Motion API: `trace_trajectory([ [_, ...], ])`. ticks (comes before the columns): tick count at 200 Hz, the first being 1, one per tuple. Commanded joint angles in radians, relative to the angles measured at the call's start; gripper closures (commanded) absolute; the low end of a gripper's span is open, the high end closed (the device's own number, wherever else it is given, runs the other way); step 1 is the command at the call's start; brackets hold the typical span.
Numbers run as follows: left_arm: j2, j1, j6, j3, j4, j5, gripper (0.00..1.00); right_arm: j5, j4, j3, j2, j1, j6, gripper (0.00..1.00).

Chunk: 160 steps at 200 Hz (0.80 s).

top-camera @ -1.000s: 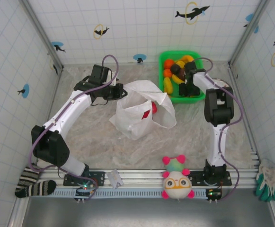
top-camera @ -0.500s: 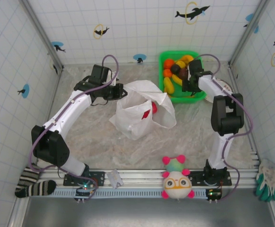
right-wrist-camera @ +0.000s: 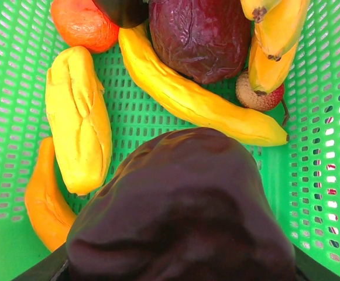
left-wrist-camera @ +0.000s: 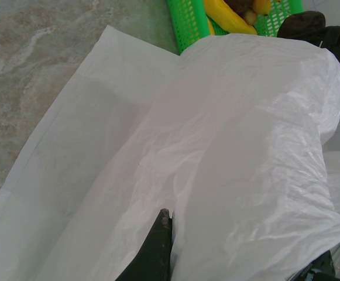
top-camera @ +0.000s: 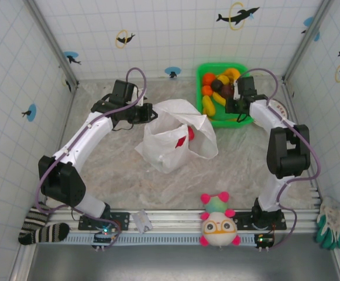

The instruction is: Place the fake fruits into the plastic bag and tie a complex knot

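The left tool is clenching the plastic bag, which is holding one red fruit, while the right tool is grasping a dark purple fruit over the still-laden green basket; no knot yet.

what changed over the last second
The right arm's elbow swung out to the right; the right gripper shifted slightly right over the green basket, gripping a dark purple fruit. The left gripper still pinches the plastic bag, which has not moved.
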<state>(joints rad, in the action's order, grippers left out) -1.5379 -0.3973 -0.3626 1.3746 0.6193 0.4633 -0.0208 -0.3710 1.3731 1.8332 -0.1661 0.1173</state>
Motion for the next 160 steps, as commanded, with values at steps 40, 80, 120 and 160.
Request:
trace_trajectory([
  [40,0.003,0.006,0.027,0.015,-0.004,0.022,0.92,0.021,0.052,-0.024,-0.051,0.0,-0.02,0.45],
  [80,0.003,0.005,0.029,0.014,-0.007,0.021,0.92,0.016,0.06,-0.041,-0.064,-0.003,-0.019,0.45],
  [120,-0.008,0.006,0.033,0.024,-0.016,0.031,0.92,0.011,0.065,-0.04,-0.066,-0.003,-0.02,0.45],
  [160,-0.016,0.006,0.035,0.025,-0.02,0.033,0.92,0.007,0.111,-0.063,-0.086,-0.009,-0.021,0.45],
])
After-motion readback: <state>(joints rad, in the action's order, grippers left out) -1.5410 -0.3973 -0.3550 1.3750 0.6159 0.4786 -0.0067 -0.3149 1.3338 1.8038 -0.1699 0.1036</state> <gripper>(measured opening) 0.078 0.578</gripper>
